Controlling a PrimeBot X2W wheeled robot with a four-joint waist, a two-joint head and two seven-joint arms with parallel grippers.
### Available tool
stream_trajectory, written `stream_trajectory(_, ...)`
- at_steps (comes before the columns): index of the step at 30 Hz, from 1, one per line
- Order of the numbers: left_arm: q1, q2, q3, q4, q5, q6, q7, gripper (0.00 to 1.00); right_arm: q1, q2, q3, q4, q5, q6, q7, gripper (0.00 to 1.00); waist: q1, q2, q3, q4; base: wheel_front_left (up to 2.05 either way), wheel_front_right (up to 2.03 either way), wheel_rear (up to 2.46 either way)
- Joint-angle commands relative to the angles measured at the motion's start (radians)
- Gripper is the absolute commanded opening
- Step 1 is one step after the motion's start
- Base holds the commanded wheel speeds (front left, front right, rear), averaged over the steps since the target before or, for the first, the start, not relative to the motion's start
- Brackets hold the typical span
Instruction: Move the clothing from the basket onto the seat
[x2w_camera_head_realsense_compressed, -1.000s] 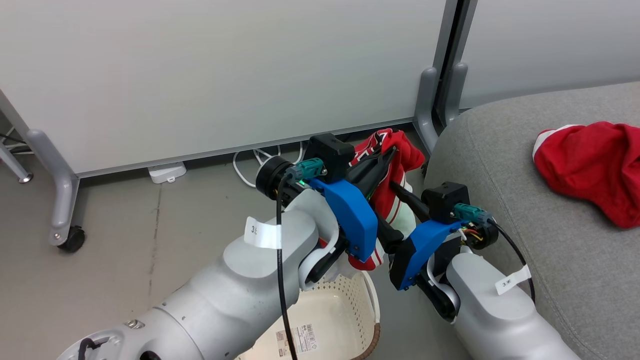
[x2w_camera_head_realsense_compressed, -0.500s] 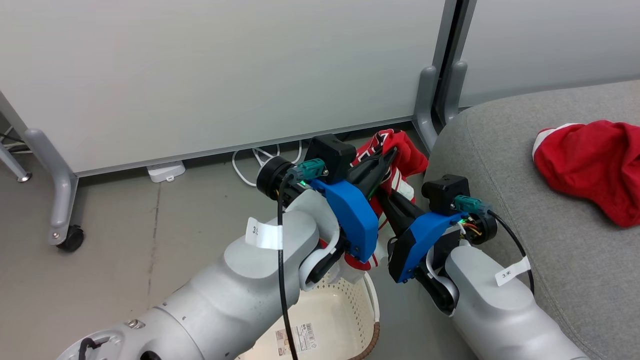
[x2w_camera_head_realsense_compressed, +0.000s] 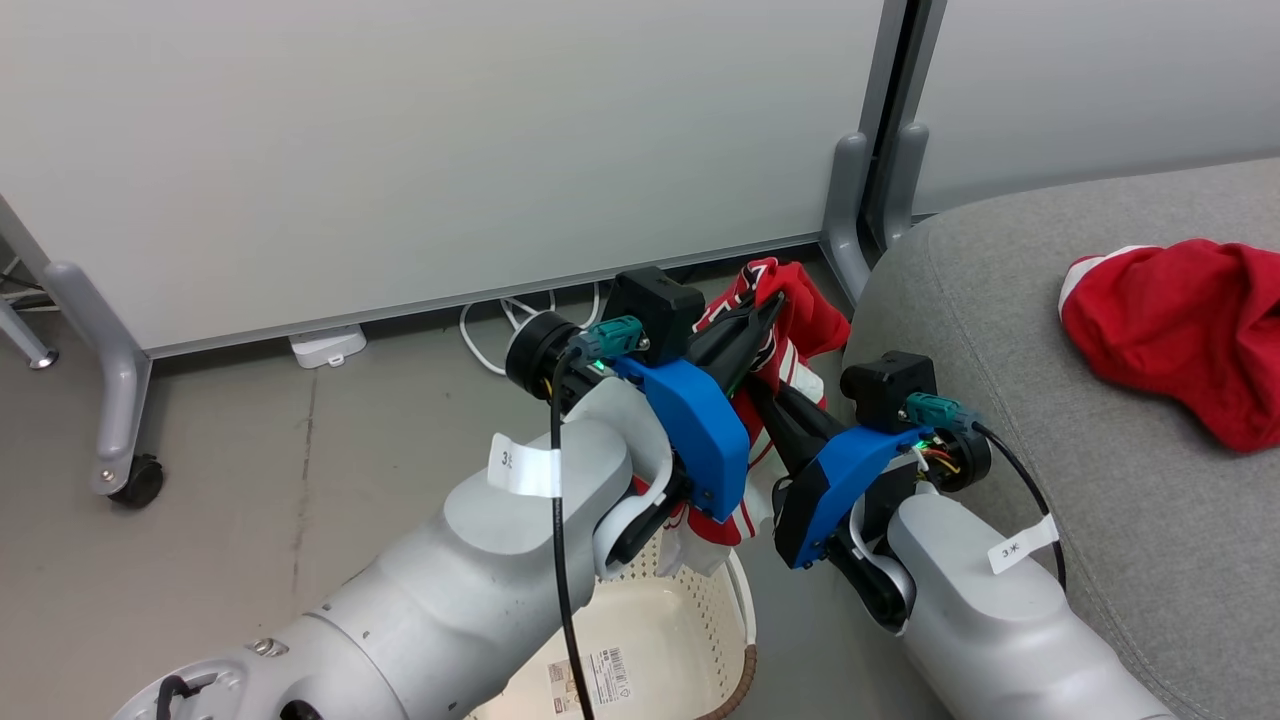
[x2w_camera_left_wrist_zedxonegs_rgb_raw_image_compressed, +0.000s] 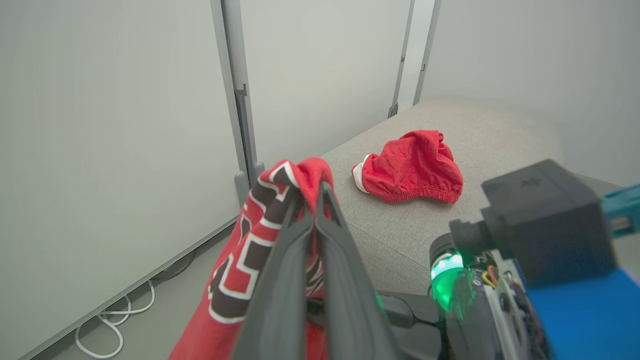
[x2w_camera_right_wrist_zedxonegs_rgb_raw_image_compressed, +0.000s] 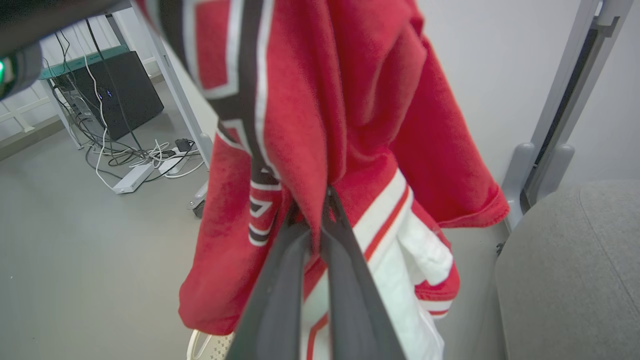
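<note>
Pale partition panels (x2w_camera_head_realsense_compressed: 450, 150) on grey wheeled legs close off the back of the room, with a white cable (x2w_camera_head_realsense_compressed: 490, 340) looped on the grey floor (x2w_camera_head_realsense_compressed: 250, 450) at their foot. To the right the seat (x2w_camera_head_realsense_compressed: 1100, 480), a wide grey upholstered sofa, curves round at its near end. The plain red garment (x2w_camera_head_realsense_compressed: 1180, 330) lies crumpled on its cushion, well apart from both arms. The jersey (x2w_camera_head_realsense_compressed: 800, 310) hangs in the air between the two arms, just beside the sofa's rounded end and above the basket (x2w_camera_head_realsense_compressed: 735, 600), which stands on the floor below the left forearm. The left gripper (x2w_camera_left_wrist_zedxonegs_rgb_raw_image_compressed: 314, 192) has its two dark fingers pressed together on the jersey's topmost fold, so that the black, white-edged numbers drape over and down past the fingertips. The right gripper (x2w_camera_right_wrist_zedxonegs_rgb_raw_image_compressed: 312, 205) sits lower (and nearer the sofa), its fingers likewise closed, pinching a fold of red cloth just above the white and red striped trim. From this lower grip the fabric falls on towards the basket's rim; whether the hem touches the basket is not clear.
</note>
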Motion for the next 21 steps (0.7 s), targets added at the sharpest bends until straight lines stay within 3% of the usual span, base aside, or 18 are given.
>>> stream_trajectory(1,-0.012,0.000,-0.003,0.003,0.005,0.003,-0.004,0.25,-0.003,0.000,0.002,-0.005,0.005,0.000,-0.006,0.00,0.0000,0.0000,0.000,-0.001,0.00,0.00,0.00)
stream_trajectory(4,-0.012,0.000,-0.003,0.005,0.007,0.005,-0.004,0.60,-0.002,0.000,0.000,-0.009,0.000,0.000,-0.006,0.00,0.0000,0.0000,0.000,-0.003,0.00,0.00,0.00)
stream_trajectory(5,-0.012,0.000,-0.003,0.006,0.007,0.006,-0.005,1.00,-0.001,0.000,0.000,-0.009,-0.002,0.000,-0.006,0.00,0.0000,0.0000,0.000,-0.003,0.00,0.00,0.00)
stream_trajectory(21,0.010,0.001,0.004,0.022,0.020,0.013,-0.023,1.00,0.012,0.000,-0.026,-0.020,-0.029,0.000,-0.006,0.00,0.0000,0.0000,0.001,-0.003,0.00,0.00,0.00)
